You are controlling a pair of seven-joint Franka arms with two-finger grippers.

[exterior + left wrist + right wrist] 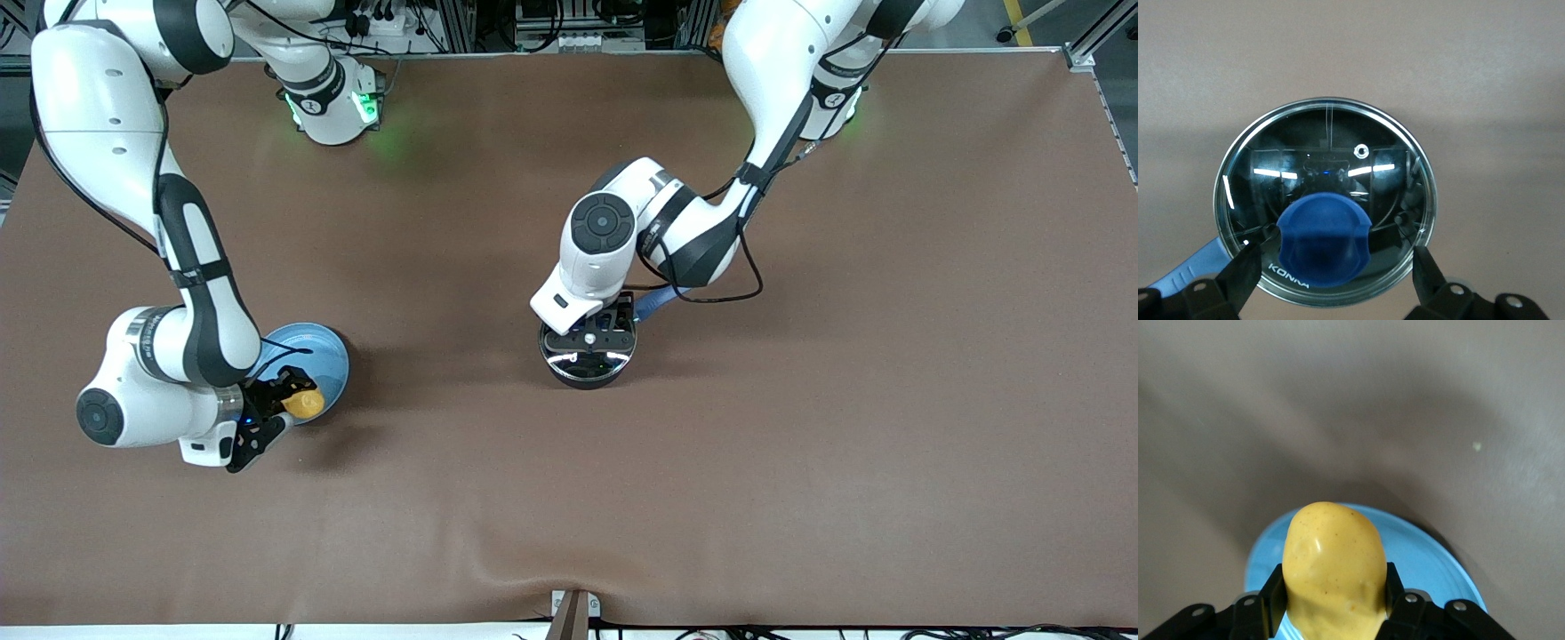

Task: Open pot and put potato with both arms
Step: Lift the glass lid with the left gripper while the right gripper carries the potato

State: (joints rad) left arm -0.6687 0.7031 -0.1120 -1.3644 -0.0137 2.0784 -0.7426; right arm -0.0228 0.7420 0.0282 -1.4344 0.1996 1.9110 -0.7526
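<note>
The black pot (pixel 587 372) stands mid-table with its glass lid (pixel 1325 167) on and its blue handle (pixel 653 302) pointing toward the arms' bases. My left gripper (pixel 589 342) is right over the lid. It is open, with its fingers (pixel 1241 273) wide on either side of the blue knob (pixel 1325 237) and not touching it. My right gripper (pixel 289 404) is shut on the yellow potato (pixel 308 404) over the edge of the light-blue plate. In the right wrist view the potato (pixel 1331 567) sits between both fingers.
The flat light-blue plate (pixel 324 356) lies toward the right arm's end of the table, and also shows in the right wrist view (pixel 1431 567). Brown table cloth (pixel 800 444) spreads all around. A small bracket (pixel 573 609) sits at the table's front edge.
</note>
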